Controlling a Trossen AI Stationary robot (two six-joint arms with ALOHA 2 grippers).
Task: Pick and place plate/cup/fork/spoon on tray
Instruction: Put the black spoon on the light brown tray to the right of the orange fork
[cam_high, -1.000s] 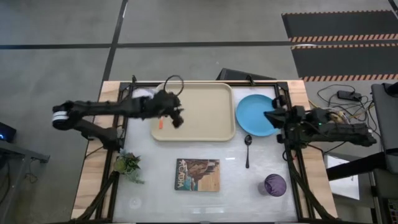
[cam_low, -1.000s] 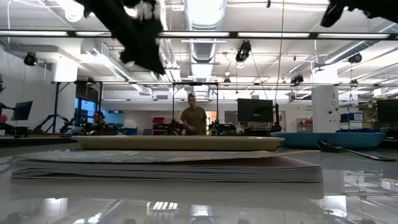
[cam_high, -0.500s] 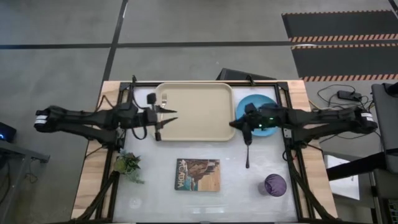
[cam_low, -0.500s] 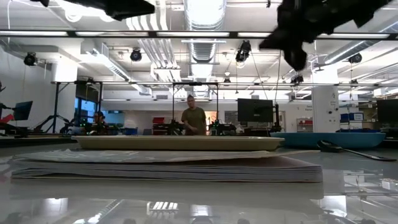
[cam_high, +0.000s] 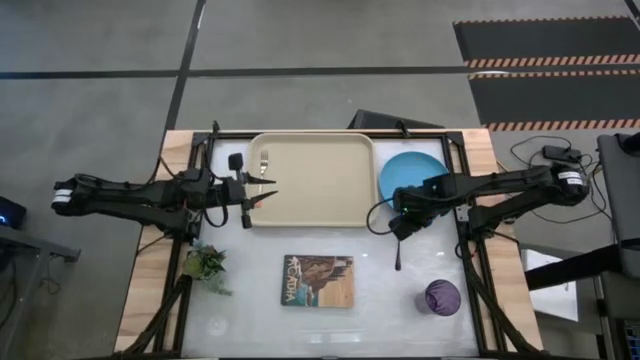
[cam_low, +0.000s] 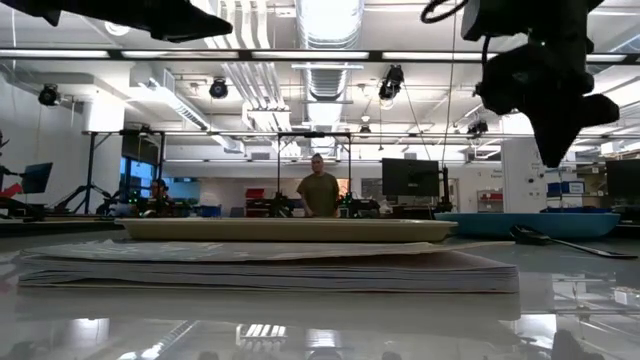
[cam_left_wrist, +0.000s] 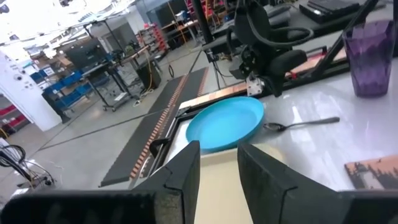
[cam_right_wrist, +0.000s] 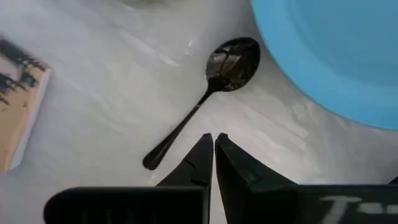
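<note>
Slim dark metallic spoon (cam_right_wrist: 211, 87): lies on the white table (cam_high: 360, 285), bowl just beside the round light-blue plate (cam_high: 412, 174), handle pointing toward the table's front edge, between the picture-covered book (cam_high: 318, 280) and the tumbler.
Right gripper (cam_right_wrist: 214, 144): above the spoon, fingers pressed nearly together, holding nothing.
Large beige rectangular tray (cam_high: 320, 180): the silver fork (cam_high: 264, 160) rests at its left end.
Left gripper (cam_high: 262, 196): at the tray's left edge, fingers spread.
Dark purple tumbler (cam_high: 442, 297): stands well apart, near the table's right corner.
</note>
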